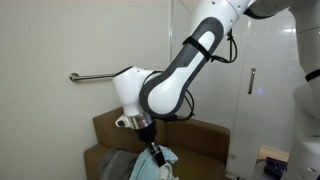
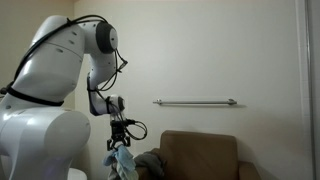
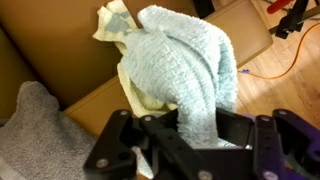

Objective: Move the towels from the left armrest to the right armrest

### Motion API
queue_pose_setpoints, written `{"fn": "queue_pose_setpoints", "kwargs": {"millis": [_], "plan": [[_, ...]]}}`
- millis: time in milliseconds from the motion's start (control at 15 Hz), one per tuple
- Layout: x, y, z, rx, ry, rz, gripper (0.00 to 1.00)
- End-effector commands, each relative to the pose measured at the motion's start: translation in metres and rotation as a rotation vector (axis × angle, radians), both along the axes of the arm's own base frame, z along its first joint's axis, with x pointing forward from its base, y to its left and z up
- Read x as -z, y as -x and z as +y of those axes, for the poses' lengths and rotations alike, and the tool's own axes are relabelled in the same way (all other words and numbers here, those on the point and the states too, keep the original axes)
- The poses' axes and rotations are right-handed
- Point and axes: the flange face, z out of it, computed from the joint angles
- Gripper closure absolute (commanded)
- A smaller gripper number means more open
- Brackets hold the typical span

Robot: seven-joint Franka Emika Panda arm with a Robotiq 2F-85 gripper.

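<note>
Robot arm with towels at a brown armchair. The gripper (image 3: 190,135) is closed on a bunch of cloth. The wrist view shows a light blue towel (image 3: 190,60) running down from the upper centre of the frame and pinched between the black jaws at the bottom. A cream towel (image 3: 122,25) is bundled with it, showing at the upper left and along the blue towel's left edge.

In both exterior views the gripper (image 1: 153,152) (image 2: 120,140) points downward, and the light blue towel (image 1: 163,158) (image 2: 122,160) hangs from it near the lower edge of the frame. It hangs in front of the armchair's backrest (image 1: 205,138) in an exterior view. In an exterior view it hangs just left of the armchair (image 2: 200,150). Whether the cloth touches the upholstery cannot be told.

A grey towel (image 3: 35,130) lies at the lower left of the wrist view, apart from the jaws, on the brown upholstery (image 3: 60,50). Wooden floor (image 3: 280,75) fills the right edge. A metal grab bar (image 1: 100,77) (image 2: 195,101) is fixed to the wall above the chair.
</note>
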Motion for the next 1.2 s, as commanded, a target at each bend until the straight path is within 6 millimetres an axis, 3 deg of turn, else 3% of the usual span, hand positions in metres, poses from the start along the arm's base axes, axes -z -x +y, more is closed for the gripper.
{"fn": "queue_pose_setpoints", "kwargs": {"millis": [0,133,200,267,400,467,533,600,667,867,1133], "plan": [[-0.037,0.019,-0.030,0.073,-0.023,-0.053,0.95],[-0.031,0.019,-0.037,0.010,0.005,-0.014,0.96],[-0.031,0.011,-0.025,0.041,-0.001,-0.034,0.96],[-0.031,0.012,-0.027,0.041,0.001,-0.034,0.90],[-0.030,0.011,-0.025,0.039,0.000,-0.031,0.90],[-0.028,0.012,-0.025,0.038,0.001,-0.029,0.96],[-0.019,0.009,-0.023,0.046,0.033,-0.015,0.97],[-0.022,0.003,-0.027,0.074,0.044,-0.027,0.96],[-0.031,0.000,-0.033,0.100,0.035,-0.045,0.96],[-0.082,-0.012,-0.071,0.245,-0.023,-0.142,0.96],[-0.150,-0.025,-0.142,0.416,-0.099,-0.255,0.96]]}}
